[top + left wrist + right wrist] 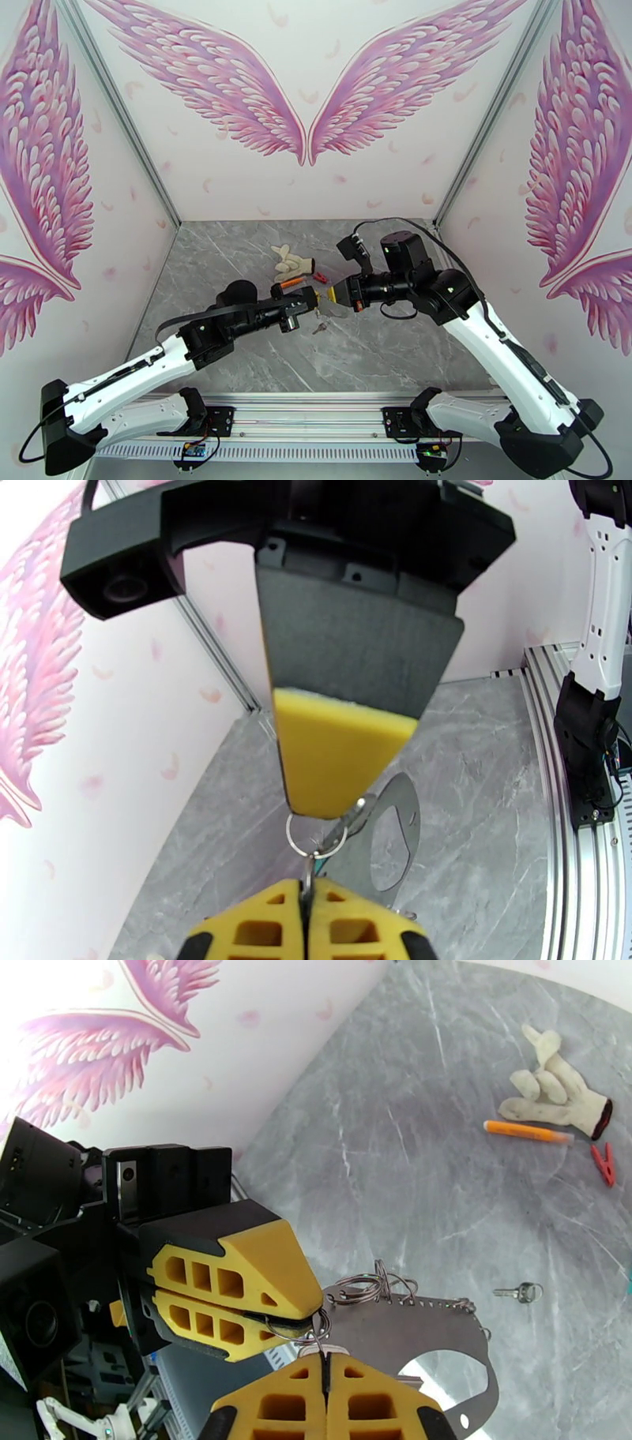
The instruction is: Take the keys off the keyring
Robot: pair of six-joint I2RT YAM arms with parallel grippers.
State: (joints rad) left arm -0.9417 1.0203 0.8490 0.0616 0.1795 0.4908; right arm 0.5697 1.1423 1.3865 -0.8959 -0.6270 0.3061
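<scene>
The keyring (411, 1331), a dark grey flat oval loop, hangs above the table between the two grippers. My right gripper (324, 1359) is shut on its end. Several small silver rings (379, 1284) sit along its upper edge. My left gripper (308, 886) faces the right one, with its yellow fingers (237, 1291) shut on a small ring (300, 835) that still hangs on the keyring (395, 827). In the top view the left gripper (312, 298) and the right gripper (336, 294) meet tip to tip at mid-table. One loose key (517, 1291) lies on the table below them.
At the back of the grey marble table (379, 355) lie a white glove (292, 260), an orange pen-like stick (291, 282) and a small red clip (320, 277). Winged walls close in the left, right and far sides.
</scene>
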